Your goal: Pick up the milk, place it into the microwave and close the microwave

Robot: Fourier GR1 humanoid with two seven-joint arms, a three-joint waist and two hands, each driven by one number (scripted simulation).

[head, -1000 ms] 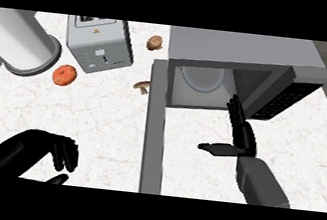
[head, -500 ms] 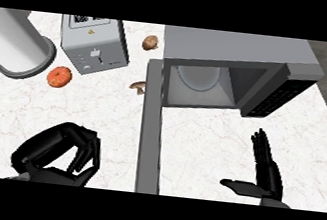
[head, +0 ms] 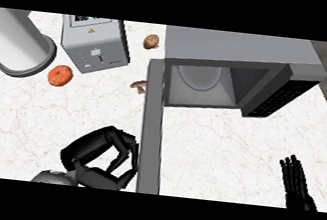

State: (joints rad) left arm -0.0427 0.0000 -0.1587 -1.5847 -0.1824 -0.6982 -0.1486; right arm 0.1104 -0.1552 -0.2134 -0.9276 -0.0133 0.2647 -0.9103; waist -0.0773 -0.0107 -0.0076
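Note:
A grey toaster stands on the white marble counter (head: pixel 39 119) at the back left, apart from both hands. To its right the microwave (head: pixel 235 54) is open, and only a pale round plate (head: pixel 197 79) shows inside. Its grey door (head: pixel 153 131) swings out toward me as a long upright slab. My left hand (head: pixel 102 156) hovers low just left of the door, fingers curled with nothing in them. Right of the door, my right hand (head: pixel 297 184) shows at the lower edge with straight fingers.
A large white cylinder (head: pixel 14 41) stands at the far left. Near the toaster lie an orange round fruit (head: pixel 60 75) and two brown mushrooms (head: pixel 151 41). The counter's right edge runs past the microwave.
My right hand has pulled back from the microwave's opening down to the lower right edge. My left hand has risen toward the door's left side with its fingers curling.

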